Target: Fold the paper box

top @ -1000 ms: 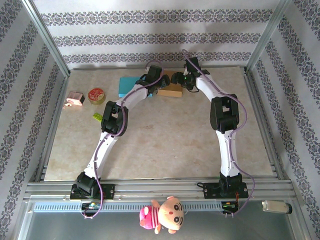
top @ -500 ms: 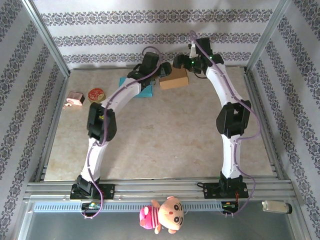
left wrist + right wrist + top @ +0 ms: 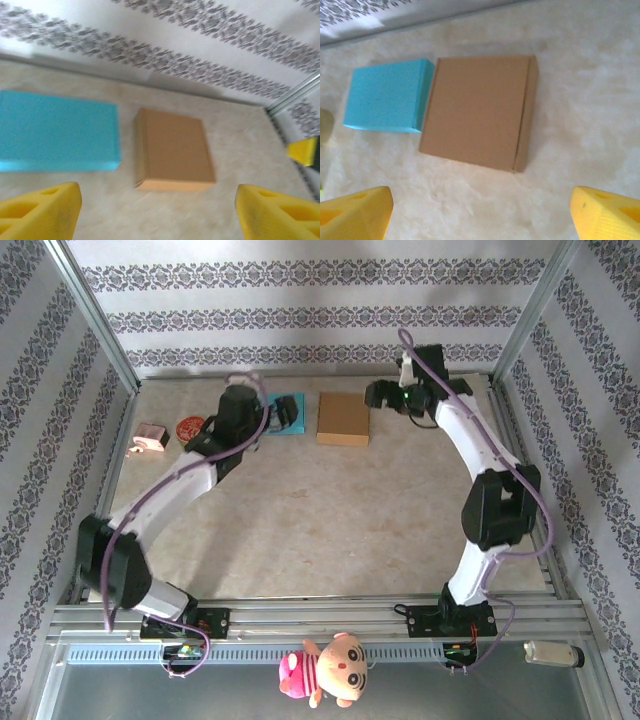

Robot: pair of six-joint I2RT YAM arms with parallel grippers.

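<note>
Brown paper box is seen lying flat on the table, upper centre of the top view. A blue box is set just left of it. Left gripper and right gripper are seen either side of the paper box, jaws spread wide, nothing gripped, well above it.

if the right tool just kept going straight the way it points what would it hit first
Most likely the brown paper box, which lies flat almost centred ahead of the open right tool. The blue box sits off to one side. Depth is unclear, so it might touch table first.
</note>
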